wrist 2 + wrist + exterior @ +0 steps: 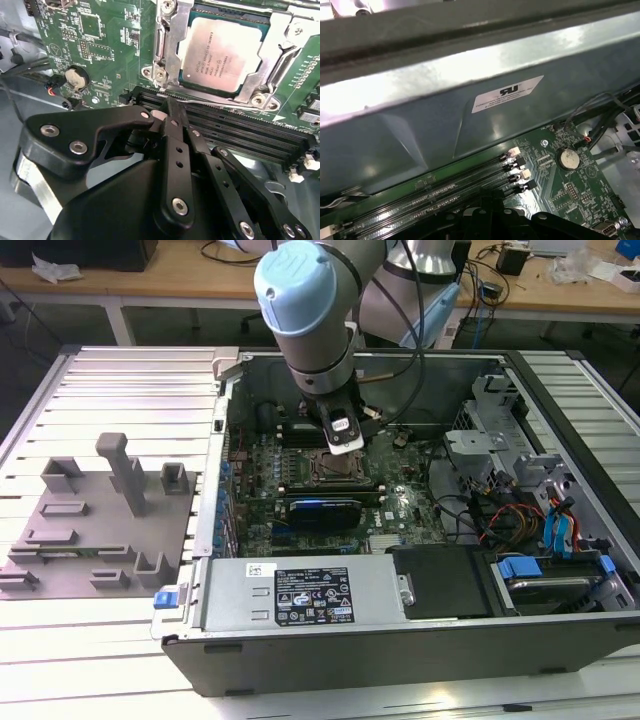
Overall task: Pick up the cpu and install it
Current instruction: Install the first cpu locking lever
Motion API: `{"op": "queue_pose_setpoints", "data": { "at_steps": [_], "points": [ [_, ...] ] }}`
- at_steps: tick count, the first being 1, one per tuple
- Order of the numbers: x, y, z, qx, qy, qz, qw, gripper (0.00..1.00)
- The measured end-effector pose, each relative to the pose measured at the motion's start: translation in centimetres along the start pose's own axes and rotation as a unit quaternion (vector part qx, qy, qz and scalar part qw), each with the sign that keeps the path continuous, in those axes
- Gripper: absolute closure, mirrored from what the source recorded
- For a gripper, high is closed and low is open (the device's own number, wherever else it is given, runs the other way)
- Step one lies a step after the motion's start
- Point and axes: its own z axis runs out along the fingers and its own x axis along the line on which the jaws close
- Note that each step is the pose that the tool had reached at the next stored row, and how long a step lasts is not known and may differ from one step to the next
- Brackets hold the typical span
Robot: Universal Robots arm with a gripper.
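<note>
Inside the open grey metal computer case [420, 640], the small square silver cpu [220, 55] already sits in its socket, at six o'clock from the black claw [169, 112]. The claw looks pinched narrow and holds nothing, so I think the placing step is done.

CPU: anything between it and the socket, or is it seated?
Nothing visible stands between them. In the second wrist view the cpu already lies inside the socket frame; the gripper sits beside it over the memory slots.
</note>
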Motion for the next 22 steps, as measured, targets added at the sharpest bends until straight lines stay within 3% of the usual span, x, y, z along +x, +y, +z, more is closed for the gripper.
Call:
{"op": "queue_pose_setpoints", "data": {
  "at_steps": [12,22],
  "points": [
    [0.09,0.03,0.25,-0.0015,0.0034,-0.015,0.9999,0.89],
    [0.06,0.12,0.03,-0.0033,0.0043,-0.016,0.9999,0.89]
  ]
}}
